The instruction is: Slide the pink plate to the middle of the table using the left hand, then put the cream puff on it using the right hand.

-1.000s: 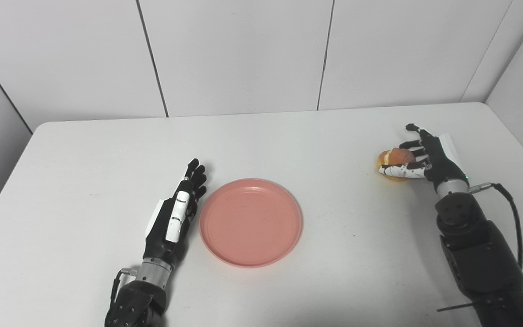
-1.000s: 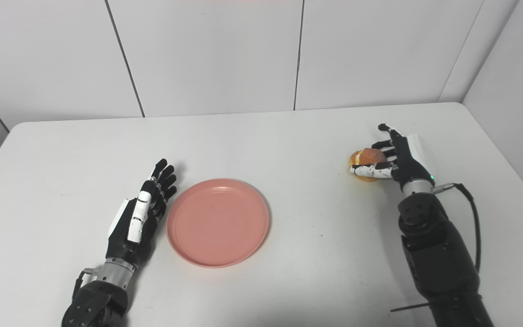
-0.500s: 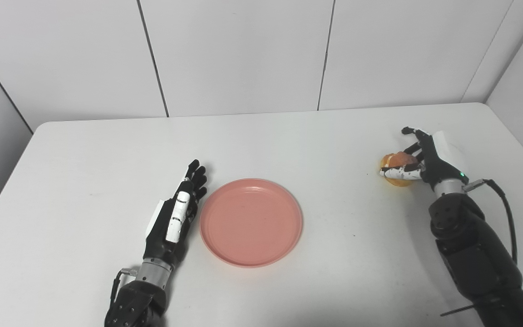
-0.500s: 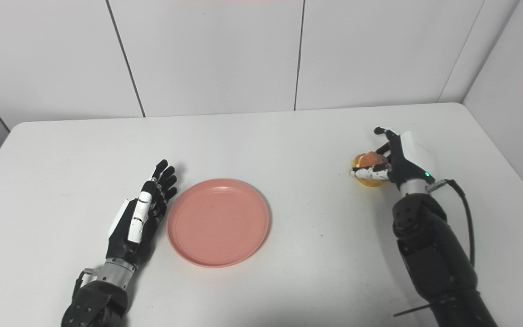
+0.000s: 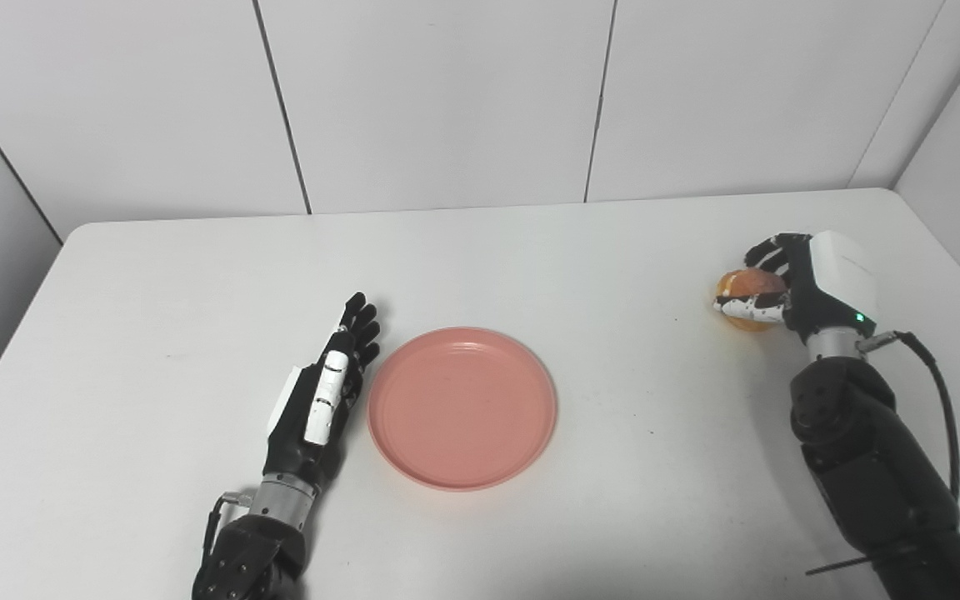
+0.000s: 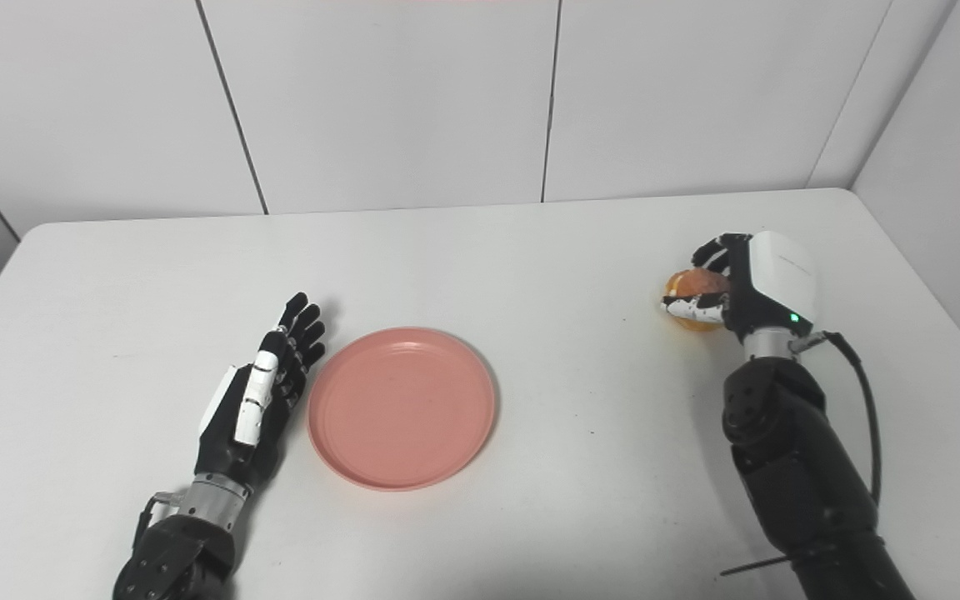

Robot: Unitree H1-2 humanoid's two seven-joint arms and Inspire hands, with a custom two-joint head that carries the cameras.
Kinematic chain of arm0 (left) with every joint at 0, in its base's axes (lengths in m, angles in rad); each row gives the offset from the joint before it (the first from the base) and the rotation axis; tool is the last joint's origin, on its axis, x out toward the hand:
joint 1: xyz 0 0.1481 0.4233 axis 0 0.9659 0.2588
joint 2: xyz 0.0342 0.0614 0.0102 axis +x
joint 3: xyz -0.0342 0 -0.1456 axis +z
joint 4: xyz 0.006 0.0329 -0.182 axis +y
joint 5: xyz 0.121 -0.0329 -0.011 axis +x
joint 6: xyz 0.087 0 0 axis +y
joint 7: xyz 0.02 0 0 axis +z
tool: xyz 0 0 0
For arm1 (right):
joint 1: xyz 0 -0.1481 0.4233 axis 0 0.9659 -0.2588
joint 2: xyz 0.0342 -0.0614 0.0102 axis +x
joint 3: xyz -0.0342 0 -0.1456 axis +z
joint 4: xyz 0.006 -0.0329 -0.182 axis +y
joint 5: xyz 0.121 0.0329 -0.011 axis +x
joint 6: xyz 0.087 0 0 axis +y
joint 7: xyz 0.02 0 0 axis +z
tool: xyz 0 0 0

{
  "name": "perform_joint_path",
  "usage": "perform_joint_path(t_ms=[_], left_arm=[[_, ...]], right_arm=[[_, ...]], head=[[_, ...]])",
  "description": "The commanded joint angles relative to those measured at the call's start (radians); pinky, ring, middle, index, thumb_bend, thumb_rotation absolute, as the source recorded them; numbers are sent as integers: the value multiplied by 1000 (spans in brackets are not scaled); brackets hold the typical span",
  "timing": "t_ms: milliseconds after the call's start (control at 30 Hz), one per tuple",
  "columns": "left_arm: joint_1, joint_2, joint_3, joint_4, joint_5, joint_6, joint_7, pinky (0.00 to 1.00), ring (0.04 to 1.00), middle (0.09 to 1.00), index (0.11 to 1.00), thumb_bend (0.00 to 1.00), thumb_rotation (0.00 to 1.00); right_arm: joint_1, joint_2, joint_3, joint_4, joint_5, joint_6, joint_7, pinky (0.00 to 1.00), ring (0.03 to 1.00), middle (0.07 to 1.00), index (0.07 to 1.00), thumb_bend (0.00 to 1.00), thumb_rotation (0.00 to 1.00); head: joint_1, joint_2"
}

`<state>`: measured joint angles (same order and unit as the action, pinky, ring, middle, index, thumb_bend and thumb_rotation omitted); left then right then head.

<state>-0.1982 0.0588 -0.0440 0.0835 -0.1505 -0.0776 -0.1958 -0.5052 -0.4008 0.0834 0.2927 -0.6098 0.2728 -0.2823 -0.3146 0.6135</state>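
White wall panels with dark seams stand behind a white table (image 5: 197, 275) with rounded far corners, and grey side walls close it in at left and right.

On the right side of the table, the right hand's fingers (image 5: 767, 248) curl over the top of the cream puff (image 5: 742, 287) while its white-marked thumb (image 5: 751, 310) presses in from the near side, so the pastry is pinched between them. Only its orange-brown left face shows past the fingers. Whether it rests on the table or is just clear of it cannot be told, though a faint shadow lies under it. The right hand (image 6: 751, 279) is turned so that its white back plate faces up and to the right, with a small green light near the wrist. Behind it, the metal wrist ring leads into the bulky black forearm, which comes in from the bottom right corner with a black cable looping off its outer side.

Near the middle of the table, slightly toward the near edge, lies the pink plate (image 5: 462, 407), round, shallow and bare. Just beside its left rim, the left hand's fingers (image 5: 357, 321) are stretched out straight and held close together, pointing away from the robot and holding nothing. The left hand (image 6: 257, 402) lies low on the table, thumb side up; whether it touches the rim cannot be told.
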Motion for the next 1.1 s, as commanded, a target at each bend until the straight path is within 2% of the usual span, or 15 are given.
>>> perform_joint_path(t_ms=[0, 200, 367, 467, 500, 567, 667, 767, 900, 1067], left_arm=[[2, -3, -8, -15, 8, -2, -2, 1000, 999, 996, 993, 534, 1000], [2, -12, -12, -18, 25, -5, 6, 1000, 998, 994, 989, 529, 1000], [2, -23, -14, -19, 35, -3, 14, 1000, 1000, 995, 989, 536, 1000], [5, -28, -19, -23, 51, -6, 24, 1000, 1000, 994, 989, 537, 1000], [5, -29, -21, -23, 55, -10, 25, 1000, 1000, 993, 988, 535, 1000], [6, -34, -23, -27, 54, -9, 26, 1000, 1000, 997, 992, 530, 1000], [7, -38, -25, -30, 61, -5, 31, 1000, 1000, 997, 993, 539, 1000], [7, -47, -27, -32, 71, -4, 40, 1000, 1000, 997, 993, 547, 1000], [6, -59, -28, -29, 77, -9, 48, 1000, 1000, 997, 993, 540, 1000], [8, -69, -32, -32, 85, -3, 60, 1000, 1000, 997, 994, 531, 1000]], right_arm=[[-35, -4, -18, -69, 0, -62, -42, 174, 396, 499, 486, 518, 0], [-30, 22, -36, -159, 25, -79, -35, 216, 353, 449, 541, 510, 0], [-25, 32, -31, -201, 31, -140, -43, 223, 345, 455, 549, 508, 0], [-19, 41, -24, -224, 34, -173, -34, 185, 378, 490, 497, 517, 0], [-16, 43, -21, -229, 36, -186, -32, 168, 300, 481, 490, 523, 0], [-12, 49, -16, -232, 40, -215, -31, 137, 213, 472, 484, 529, 0], [-6, 62, -9, -240, 51, -246, -20, 114, 176, 470, 483, 530, 0], [4, 88, 16, -264, 56, -254, 8, 99, 155, 469, 482, 530, 0], [26, 103, 52, -281, 59, -300, 42, 133, 197, 470, 483, 528, 0], [52, 135, 88, -304, 47, -327, 64, 124, 184, 469, 484, 530, 0]], head=[[7, 2], [35, 11], [73, 20], [89, 24], [98, 26], [110, 32], [118, 35], [136, 41], [148, 43], [161, 45]])
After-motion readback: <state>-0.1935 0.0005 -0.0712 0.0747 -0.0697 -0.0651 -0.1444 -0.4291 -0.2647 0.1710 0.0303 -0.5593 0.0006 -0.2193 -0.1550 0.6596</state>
